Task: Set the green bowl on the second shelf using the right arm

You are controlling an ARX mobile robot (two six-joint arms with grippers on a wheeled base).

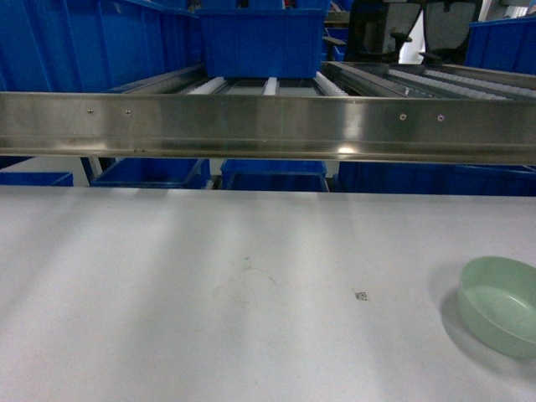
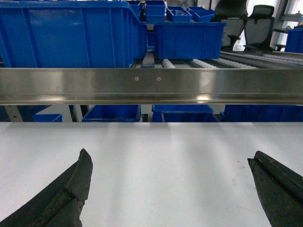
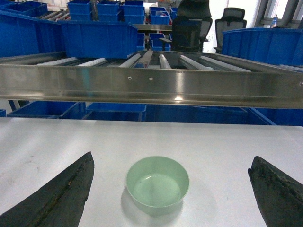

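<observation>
Left gripper [image 2: 170,189]: jaws spread, nothing between.
Green bowl [image 1: 501,306]: upright on white table [image 1: 209,285], near right.
Looks light, stiff, glossy, likely slippery; pinch rim wall.
Right gripper [image 3: 170,189]: jaws spread, bowl between, untouched.

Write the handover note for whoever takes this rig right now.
Left gripper: open, empty, over bare table.
Right gripper: open, empty, lined up on the bowl but not touching it.
Bowl: upright and empty on the table, at the right edge of the head view.
Second shelf: steel roller rack behind the table, with a blue crate at the back; front rollers look free.
Done: nothing yet, as the bowl is ungrasped.
Left: grasp the bowl with the right arm, lift it over the front rail, set it on the rollers.
</observation>
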